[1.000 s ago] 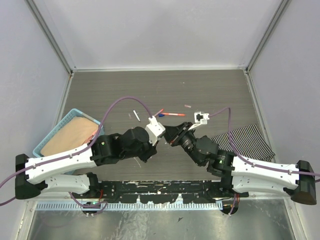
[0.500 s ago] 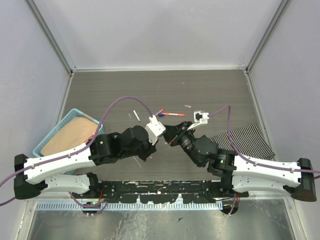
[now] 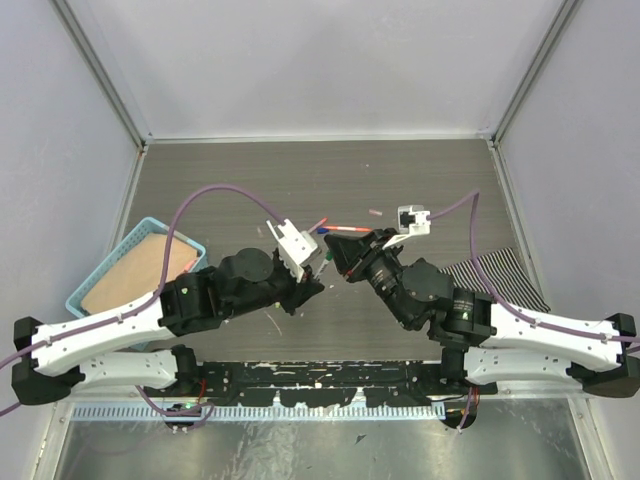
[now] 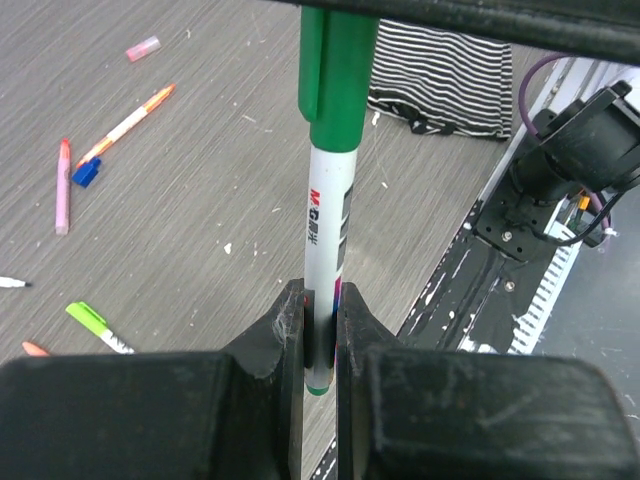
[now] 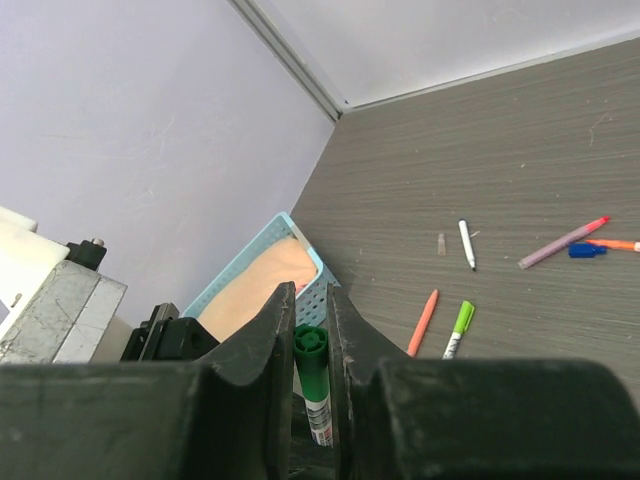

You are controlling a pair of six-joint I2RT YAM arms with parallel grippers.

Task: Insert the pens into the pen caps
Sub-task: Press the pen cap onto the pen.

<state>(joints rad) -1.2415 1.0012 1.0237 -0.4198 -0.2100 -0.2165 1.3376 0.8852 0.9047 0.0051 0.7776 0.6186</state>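
A white-barrelled green pen stands between my two grippers, its green pen cap seated on its far end. My left gripper is shut on the lower barrel. My right gripper is shut on the green cap. In the top view the left gripper and right gripper meet above the table's near middle. Loose on the table lie an orange pen, a light-green pen, a white pen, a pink pen, an orange-tipped pen, a blue cap and a pink cap.
A light-blue basket with a tan pad inside sits at the left edge. A striped cloth lies at the right. Purple cables arch over both wrists. Walls enclose the table on three sides.
The left wrist has swung to the left and the right wrist has shifted up and to the right. Both grippers keep their hold where they meet.
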